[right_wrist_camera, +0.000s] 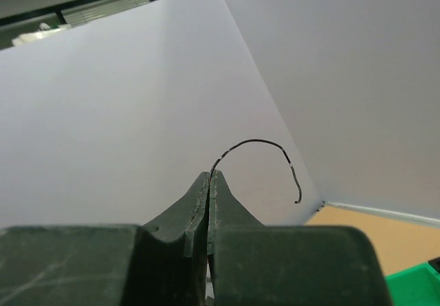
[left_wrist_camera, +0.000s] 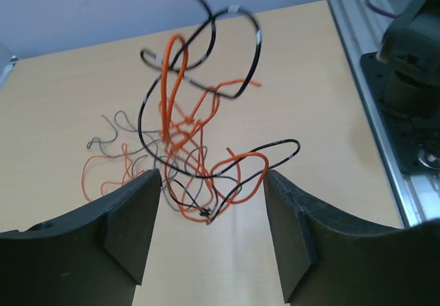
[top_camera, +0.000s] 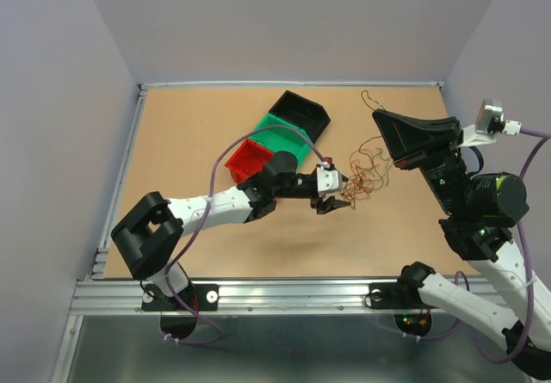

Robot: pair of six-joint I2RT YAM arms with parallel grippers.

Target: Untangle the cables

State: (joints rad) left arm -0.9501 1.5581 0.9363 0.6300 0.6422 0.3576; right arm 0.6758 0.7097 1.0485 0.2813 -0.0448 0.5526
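The cables (top_camera: pixel 360 175) form a wiry clump of dark, orange and grey strands hanging above the table, right of centre. In the left wrist view the cables (left_wrist_camera: pixel 199 141) rise in loops, and their lowest loops hang level with my fingertips. My left gripper (left_wrist_camera: pixel 212 177) is open, its fingers (left_wrist_camera: pixel 130 223) wide apart on either side of those loops. From above, the left gripper (top_camera: pixel 337 192) sits at the clump's left edge. My right gripper (top_camera: pixel 377 118) is raised above the table and shut on one dark cable (right_wrist_camera: pixel 261 142). That cable's free end curls up past the right gripper (right_wrist_camera: pixel 211 174).
A black bin (top_camera: pixel 301 114), a green bin (top_camera: pixel 280 135) and a red bin (top_camera: pixel 250 159) lie together at the table's back middle, just behind the left arm. Grey walls enclose the table on three sides. An aluminium rail (top_camera: pixel 275 293) runs along the near edge.
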